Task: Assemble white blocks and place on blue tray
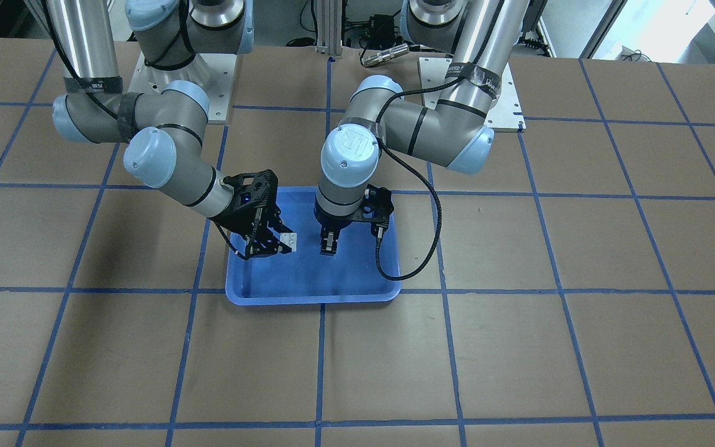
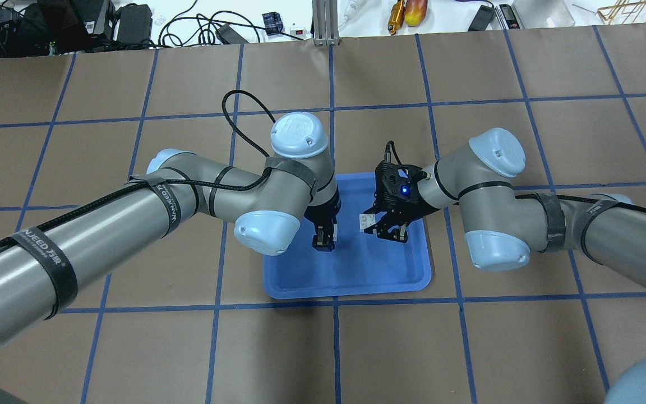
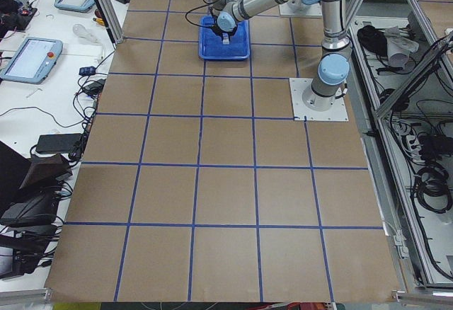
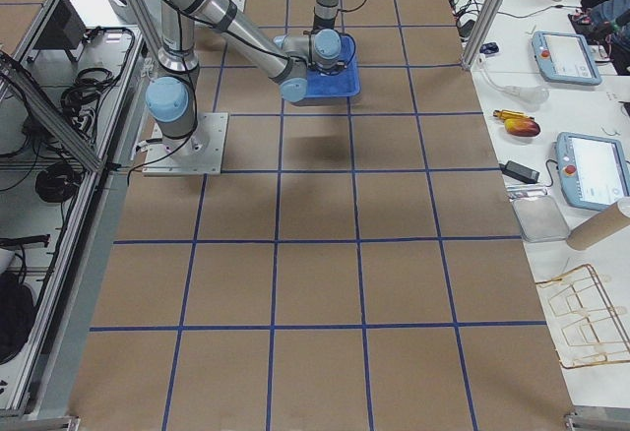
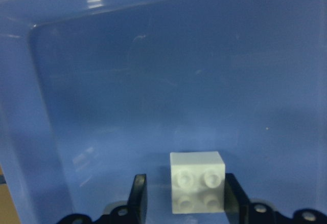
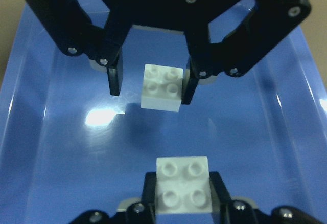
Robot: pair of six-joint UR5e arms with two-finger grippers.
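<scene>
The blue tray (image 1: 314, 297) lies mid-table and also shows in the overhead view (image 2: 351, 292). My right gripper (image 6: 182, 178) is shut on a white block (image 6: 182, 196), studs toward its camera, and holds it over the tray; the overhead view shows this gripper (image 2: 383, 225) and its block (image 2: 366, 221). My left gripper (image 1: 329, 249) points straight down into the tray. A second white block (image 5: 197, 183) sits between its jaws. It touches one finger, with a clear gap to the other finger (image 5: 138, 193). The two blocks are apart; the second block also shows in the right wrist view (image 6: 162, 87).
The left arm's black cable (image 1: 395, 267) loops down over the tray's edge. The table (image 1: 519, 347) is brown with a blue tape grid. Both arms' elbows are raised high above the tray. Tools and cables lie beyond the far edge (image 2: 401, 14).
</scene>
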